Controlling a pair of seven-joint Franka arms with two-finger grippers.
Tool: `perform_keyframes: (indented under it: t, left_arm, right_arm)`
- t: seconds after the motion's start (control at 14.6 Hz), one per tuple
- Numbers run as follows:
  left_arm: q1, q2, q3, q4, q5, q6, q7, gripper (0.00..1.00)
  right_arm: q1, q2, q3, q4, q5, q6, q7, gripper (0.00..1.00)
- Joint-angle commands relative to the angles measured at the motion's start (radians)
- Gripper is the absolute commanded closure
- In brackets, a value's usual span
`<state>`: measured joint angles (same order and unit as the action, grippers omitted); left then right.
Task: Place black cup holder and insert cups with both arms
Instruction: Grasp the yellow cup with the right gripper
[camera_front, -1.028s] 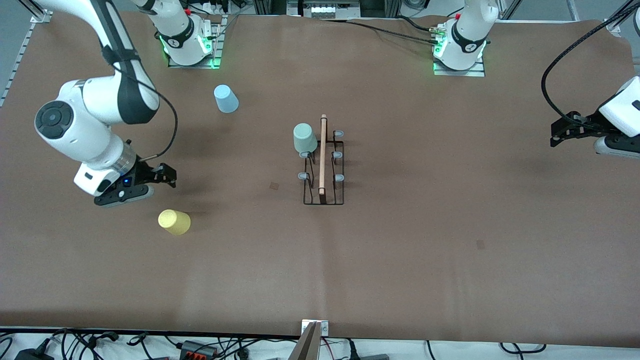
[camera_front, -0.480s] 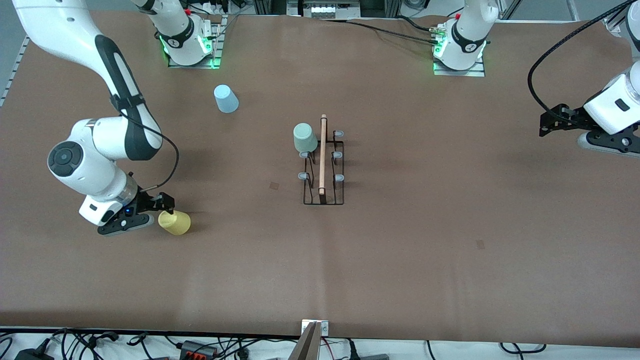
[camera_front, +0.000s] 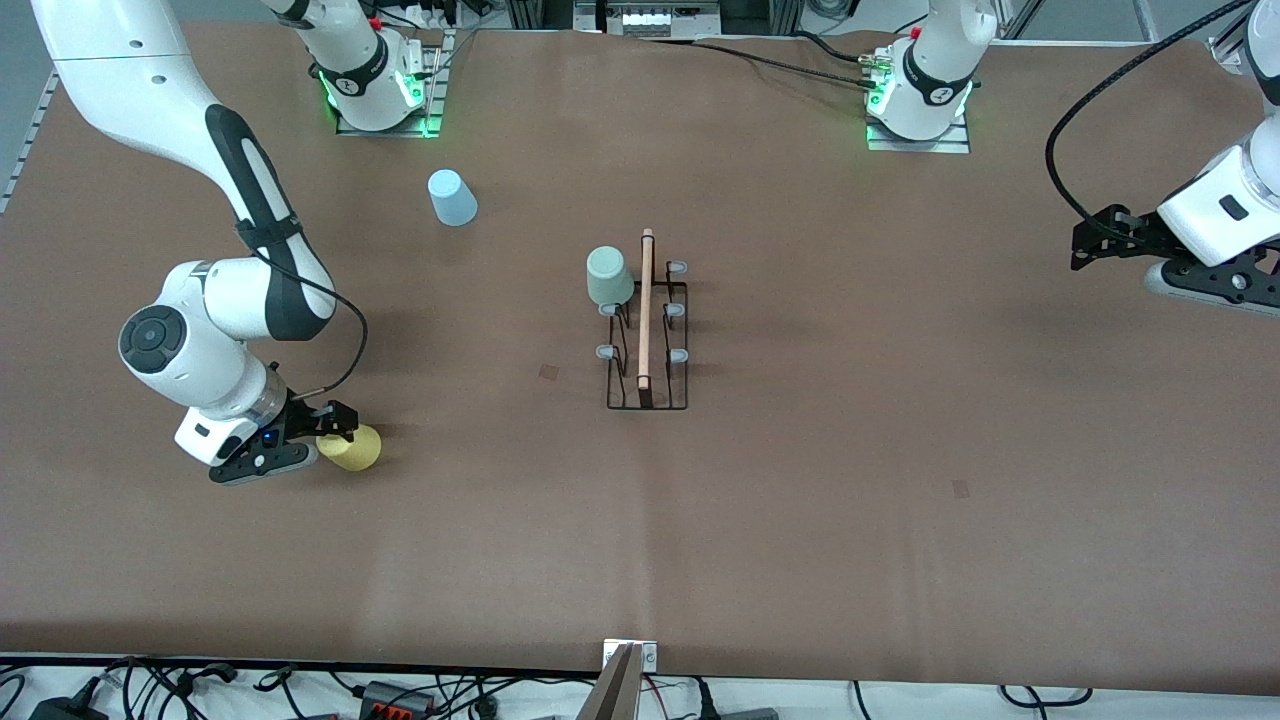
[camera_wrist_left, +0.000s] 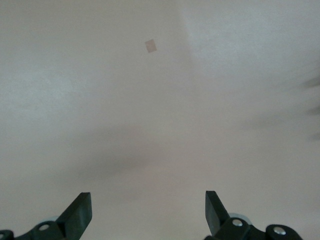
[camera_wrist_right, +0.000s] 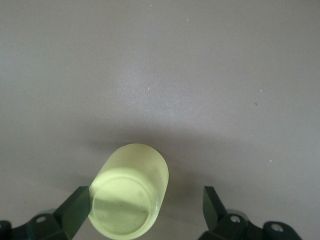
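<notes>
The right gripper (camera_front: 330, 432) has dropped around the yellow cup (camera_front: 352, 449), fingers wide open; left gripper (camera_front: 1090, 245) open, empty; mint cup (camera_front: 609, 276) racked on the black cup holder (camera_front: 647, 400).

matt plastic yellow cup (camera_wrist_right: 131, 195); wooden rod (camera_front: 645, 306)

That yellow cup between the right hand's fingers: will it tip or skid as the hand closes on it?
The yellow cup stands upside down on its wide rim, so tipping seems unlikely. It looks like thin, light plastic and sits off-centre in the open right hand, close to one finger; that finger will probably slide it across the table first. Its tapered wall may slip.
</notes>
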<state>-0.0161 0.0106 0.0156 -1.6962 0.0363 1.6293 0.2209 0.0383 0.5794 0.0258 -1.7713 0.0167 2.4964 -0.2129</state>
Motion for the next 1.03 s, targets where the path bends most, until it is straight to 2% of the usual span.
perform_keyframes:
  t: [0.0, 0.34, 0.96]
  left_arm:
    - [-0.001, -0.015, 0.000, 0.009, -0.018, -0.032, 0.009, 0.00]
    - [0.004, -0.018, 0.000, 0.010, -0.018, -0.045, 0.009, 0.00]
    - [0.010, -0.015, 0.001, 0.015, -0.012, -0.025, 0.009, 0.00]
  right_arm:
    - [0.000, 0.016, 0.002, 0.018, 0.064, 0.004, -0.014, 0.00]
    - [0.003, 0.000, 0.002, 0.075, 0.064, -0.067, -0.046, 0.00]
    - [0.012, 0.040, 0.008, 0.043, 0.074, -0.067, -0.029, 0.00]
